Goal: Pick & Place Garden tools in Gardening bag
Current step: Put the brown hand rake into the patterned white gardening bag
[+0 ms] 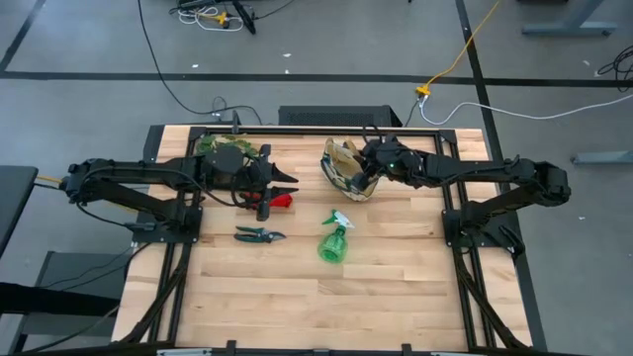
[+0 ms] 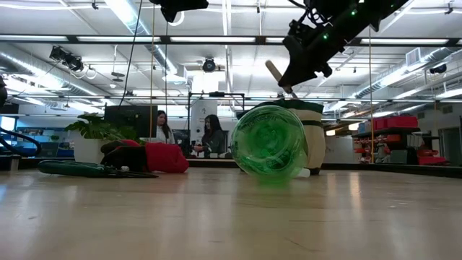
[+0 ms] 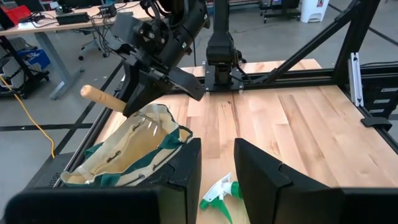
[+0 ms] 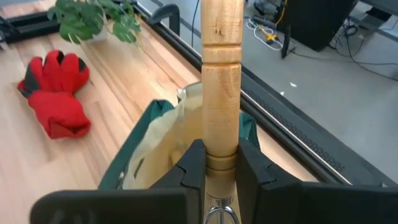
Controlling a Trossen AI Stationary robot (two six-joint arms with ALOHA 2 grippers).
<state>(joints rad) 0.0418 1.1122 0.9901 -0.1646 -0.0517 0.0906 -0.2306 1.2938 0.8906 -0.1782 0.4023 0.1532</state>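
1. The wooden-handled hand rake [image 4: 222, 81] is seen gripped by the right gripper [image 4: 221, 168], its fingers [image 4: 189, 168] closed tight on the base of the pale handle, directly above the gardening bag [image 4: 155, 143].

2. From above, the right gripper [image 1: 374, 158] is placed over the bag [image 1: 346, 168] at the far middle of the wooden surface [image 1: 396, 287]; the bag's open mouth is turned upwards.

3. In the left wrist view, the rake handle [image 3: 102, 98] is shown sticking out from the right gripper [image 3: 155, 78] at a tilt, above the bag's tan rim [image 3: 134, 146].

4. The left gripper [image 1: 265, 186] is held above the red gloves [image 1: 282, 201], just beside the leafy plant sprig [image 1: 220, 148] at the far left of the surface. Its fingers [image 3: 186, 168] are parted by a narrow gap and nothing is held between them.

5. The red gloves [image 4: 56, 93] are laid flat on the surface, near the plant sprig [image 4: 93, 18] and apart from the bag.

6. The dark-handled pruning shears [image 1: 259, 234] are left lying on the surface, nearer the front than the gloves.

7. The green spray bottle [image 1: 334, 240] is laid on its side near the middle, its pale trigger [image 1: 339, 219] pointed towards the bag; in the low view its round base [image 2: 268, 142] is shown in front of the bag [image 2: 314, 137].

8. Two people are seated in the room beyond the surface.
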